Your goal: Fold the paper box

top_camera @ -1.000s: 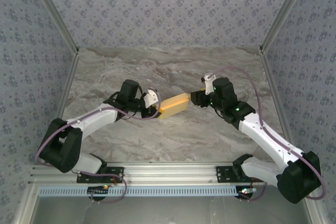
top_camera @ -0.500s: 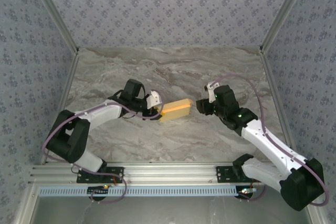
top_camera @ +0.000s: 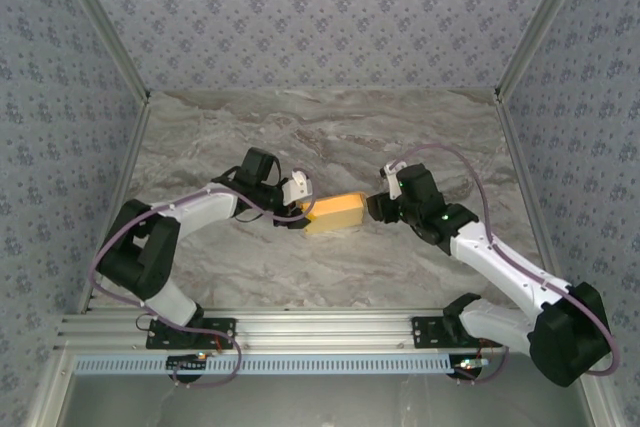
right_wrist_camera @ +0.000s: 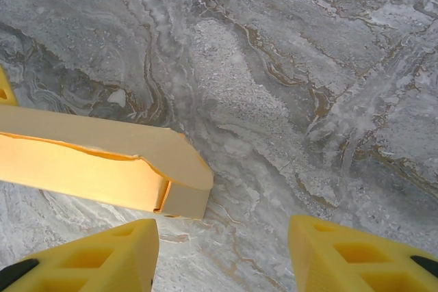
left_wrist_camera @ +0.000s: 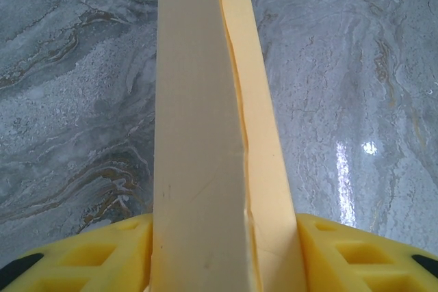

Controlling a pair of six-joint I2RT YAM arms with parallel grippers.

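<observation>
Left fingers [left_wrist_camera: 102, 251]: one on each side of the left end of the paper box [top_camera: 338, 211], close against it; I cannot tell if they press it or are loose.
Paper box: a closed long yellow-orange box at the middle of the marble surface [top_camera: 300, 127], lying between the two arms, with a thin crack along its top flap.
Right fingers [right_wrist_camera: 342, 251]: released and apart, with only surface between them; the right end of the box is just to their left.
</observation>
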